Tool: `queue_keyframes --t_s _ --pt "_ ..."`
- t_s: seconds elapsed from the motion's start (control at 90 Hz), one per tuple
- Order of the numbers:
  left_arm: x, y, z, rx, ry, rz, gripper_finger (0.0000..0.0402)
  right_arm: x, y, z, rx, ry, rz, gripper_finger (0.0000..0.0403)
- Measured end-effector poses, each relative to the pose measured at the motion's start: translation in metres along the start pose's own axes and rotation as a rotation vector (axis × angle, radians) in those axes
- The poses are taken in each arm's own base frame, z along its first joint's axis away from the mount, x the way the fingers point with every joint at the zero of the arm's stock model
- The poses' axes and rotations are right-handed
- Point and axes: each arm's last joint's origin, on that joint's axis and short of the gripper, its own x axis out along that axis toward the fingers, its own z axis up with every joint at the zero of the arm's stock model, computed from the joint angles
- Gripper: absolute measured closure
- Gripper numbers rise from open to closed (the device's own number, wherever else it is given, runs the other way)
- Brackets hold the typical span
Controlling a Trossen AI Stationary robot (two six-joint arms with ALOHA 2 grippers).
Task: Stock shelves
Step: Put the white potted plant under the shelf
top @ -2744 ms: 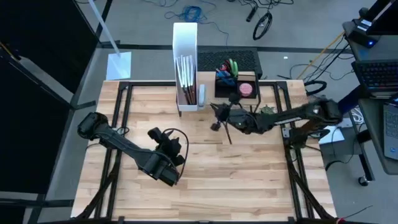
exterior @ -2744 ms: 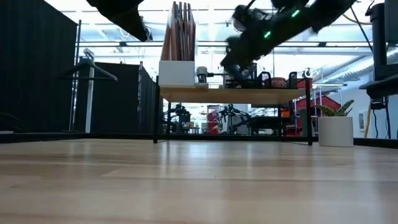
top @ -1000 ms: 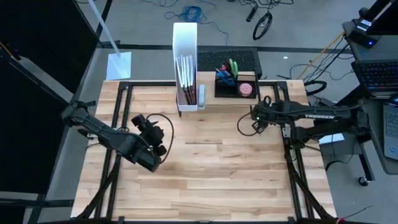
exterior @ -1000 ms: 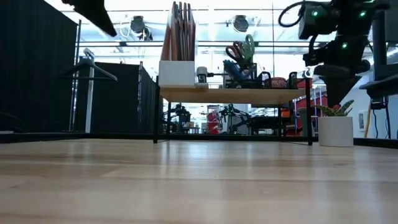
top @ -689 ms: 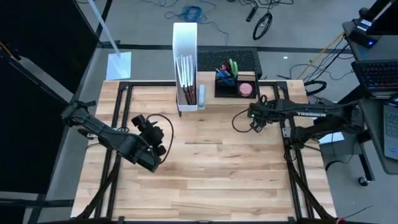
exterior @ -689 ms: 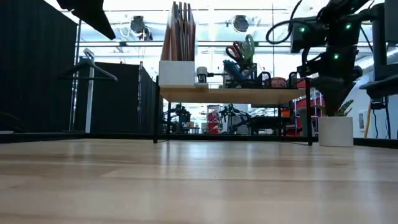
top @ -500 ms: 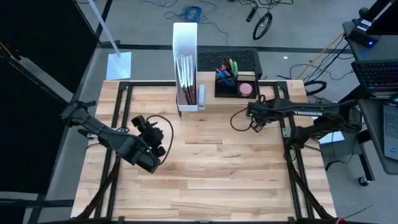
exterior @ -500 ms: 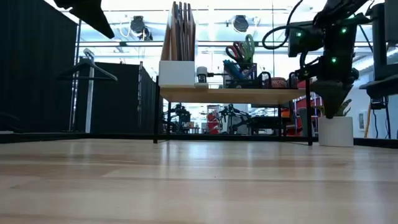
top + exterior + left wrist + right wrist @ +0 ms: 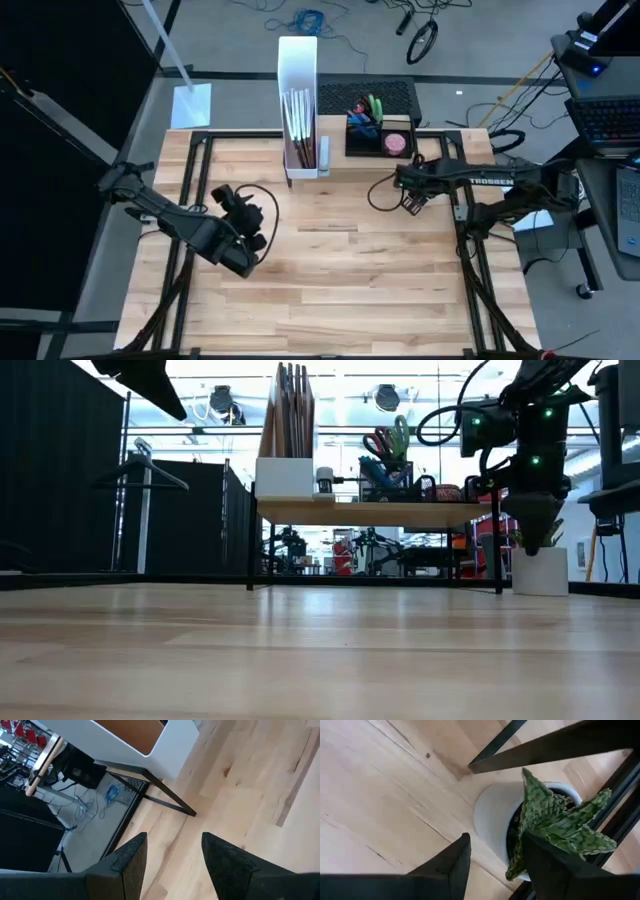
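The shelves (image 9: 375, 512) stand at the table's far edge on thin black legs (image 9: 545, 745). Their wood top (image 9: 345, 168) carries a white file box (image 9: 298, 95) and a black organizer tray (image 9: 380, 138). A green plant (image 9: 555, 825) in a white pot (image 9: 540, 572) stands on the table by the shelves' right legs. My right gripper (image 9: 495, 855) hangs open just above the pot, pointing down (image 9: 533, 540). My left gripper (image 9: 174, 855) is open and held high over the table's left half (image 9: 245, 208), facing the file box.
Scissors and pens stick up from the organizer tray (image 9: 395, 445). Flat brown boards stand in the file box (image 9: 288, 410). A small white item (image 9: 324, 152) sits beside the box. Bare wood table (image 9: 340, 290) stretches across the middle and near side.
My right gripper has come down toward the plant and drifted slightly toward the table's left, still open. The plant has stayed in place.
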Motion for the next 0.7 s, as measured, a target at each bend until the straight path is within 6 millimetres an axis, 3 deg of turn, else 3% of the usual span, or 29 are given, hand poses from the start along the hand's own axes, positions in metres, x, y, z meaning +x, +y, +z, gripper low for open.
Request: queue_keyframes --t_s 0.7 --pt "0.0 0.0 0.0 0.024 -0.009 0.007 0.0226 0.013 -0.002 -0.006 0.008 0.025 -0.008 0.0249"
